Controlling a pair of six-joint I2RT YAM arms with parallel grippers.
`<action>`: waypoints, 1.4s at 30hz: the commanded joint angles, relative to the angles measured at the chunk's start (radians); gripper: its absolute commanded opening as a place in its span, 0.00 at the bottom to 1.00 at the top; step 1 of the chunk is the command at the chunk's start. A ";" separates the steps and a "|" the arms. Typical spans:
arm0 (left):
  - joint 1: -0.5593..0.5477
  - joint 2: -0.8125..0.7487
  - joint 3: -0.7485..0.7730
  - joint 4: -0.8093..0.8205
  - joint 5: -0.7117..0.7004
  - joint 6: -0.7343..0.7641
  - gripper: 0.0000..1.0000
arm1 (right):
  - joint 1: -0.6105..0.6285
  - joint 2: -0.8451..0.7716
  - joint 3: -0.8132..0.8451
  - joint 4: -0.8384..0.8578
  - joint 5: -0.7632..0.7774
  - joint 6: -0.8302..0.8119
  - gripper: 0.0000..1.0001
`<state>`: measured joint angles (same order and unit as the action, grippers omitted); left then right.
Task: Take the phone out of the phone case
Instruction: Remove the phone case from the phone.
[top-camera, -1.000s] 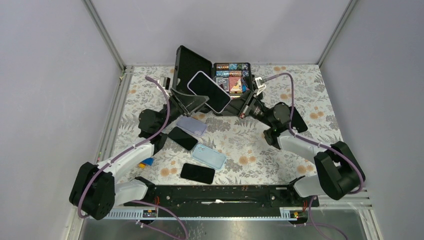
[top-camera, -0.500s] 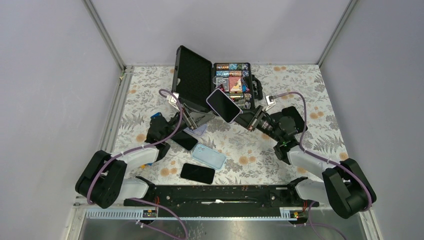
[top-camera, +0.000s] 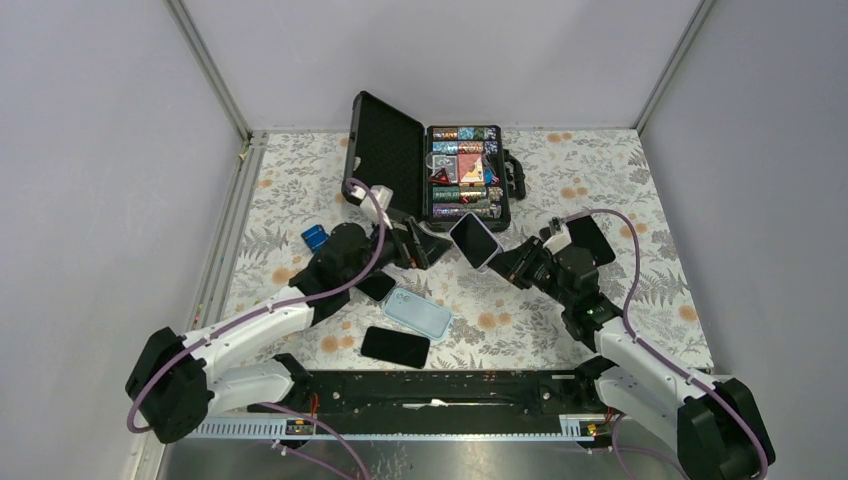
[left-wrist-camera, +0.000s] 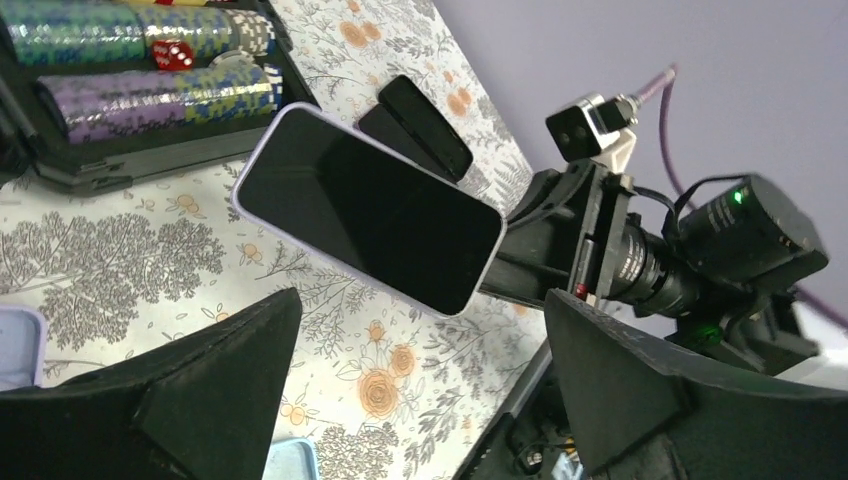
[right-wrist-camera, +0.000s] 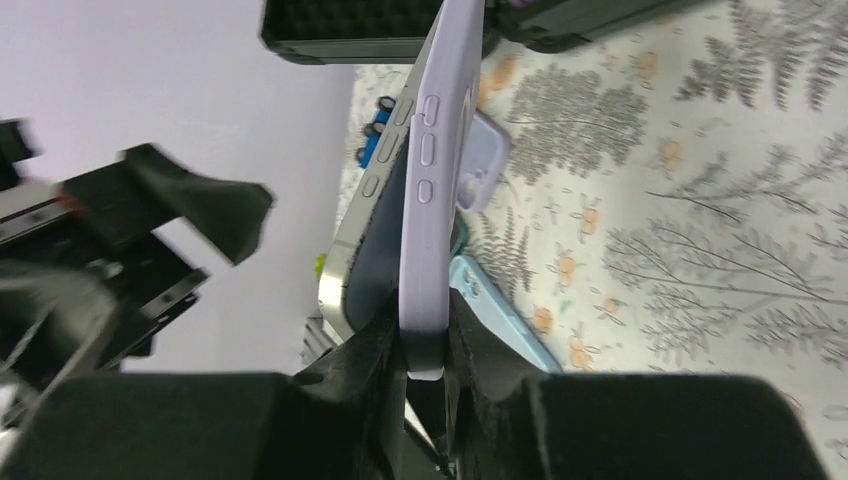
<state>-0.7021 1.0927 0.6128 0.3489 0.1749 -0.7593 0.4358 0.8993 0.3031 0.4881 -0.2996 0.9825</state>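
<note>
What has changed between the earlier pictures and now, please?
The left claw opened a little wider and moved lower. The right claw, shut on the phone in its lavender case, carried it nearer and rightward, away from the open black chip case. The light-blue case and bare black phone stayed put.

One lilac-cased phone (top-camera: 474, 240), one pale-blue case (top-camera: 418, 312), one open chip case (top-camera: 385, 150), one blue object (top-camera: 314, 237)

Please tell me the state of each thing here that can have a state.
Phone: held off the table, screen dark, one edge out of its case.
Phone case: clamped at one end.
Right gripper: shut on phone case.
Left gripper: open, holding nothing.
Chip box: open, lid up.
</note>
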 joint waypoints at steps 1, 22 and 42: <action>-0.113 0.044 0.097 -0.119 -0.171 0.190 0.93 | -0.004 -0.034 0.050 -0.088 0.063 -0.031 0.00; -0.380 0.347 0.302 -0.208 -0.298 0.468 0.83 | -0.007 -0.012 0.134 -0.327 0.074 0.003 0.00; -0.416 0.447 0.374 -0.181 -0.494 0.541 0.59 | -0.006 0.029 0.151 -0.332 0.035 0.009 0.00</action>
<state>-1.1240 1.5684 0.9623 0.1070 -0.2562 -0.2356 0.4328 0.9298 0.4007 0.0929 -0.2295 0.9951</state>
